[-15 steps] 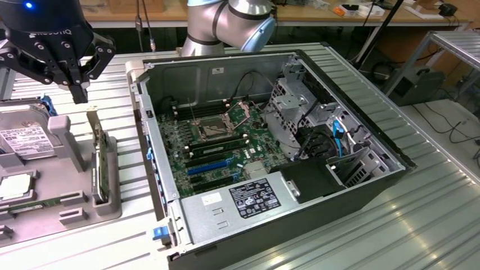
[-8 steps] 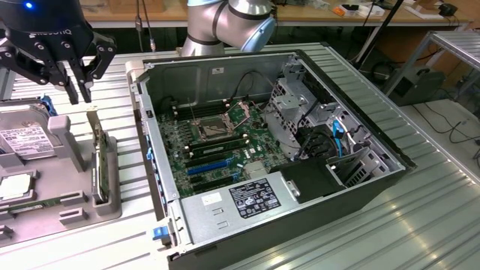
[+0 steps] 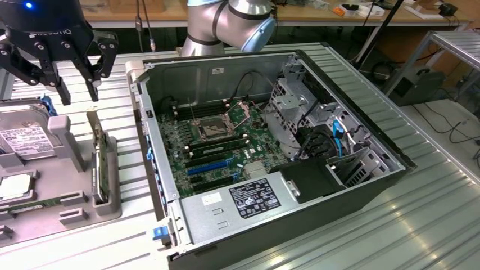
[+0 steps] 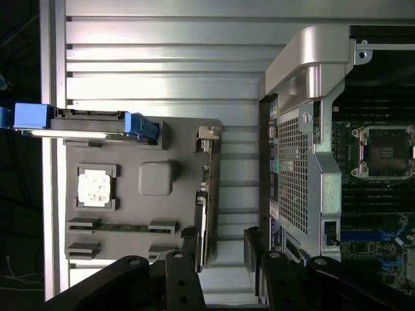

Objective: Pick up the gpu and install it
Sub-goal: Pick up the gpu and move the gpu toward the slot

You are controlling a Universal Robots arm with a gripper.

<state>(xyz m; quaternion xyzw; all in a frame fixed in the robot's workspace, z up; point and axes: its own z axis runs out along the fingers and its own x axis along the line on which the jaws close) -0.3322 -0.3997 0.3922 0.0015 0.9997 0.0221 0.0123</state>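
The gpu (image 3: 96,163) stands on its long edge in a slot of the grey parts holder (image 3: 75,197) at the exterior view's left, with its pale bracket end pointing up. My gripper (image 3: 80,97) hangs open above it and holds nothing. In the wrist view the gpu (image 4: 203,220) appears edge-on as a thin dark strip. It lies within the gap of my gripper (image 4: 220,249), close to one finger (image 4: 189,253). Beside the holder, the open computer case (image 3: 360,185) lies on its side with the motherboard (image 3: 217,146) and its blue and black slots exposed.
A silver hard drive (image 3: 26,138) with a white label stands in the holder beside the gpu. A processor (image 4: 96,188) and a memory stick (image 4: 123,227) also sit in the holder. The ribbed metal table (image 3: 420,225) extends past the case. The arm's base (image 3: 225,28) rises behind the case.
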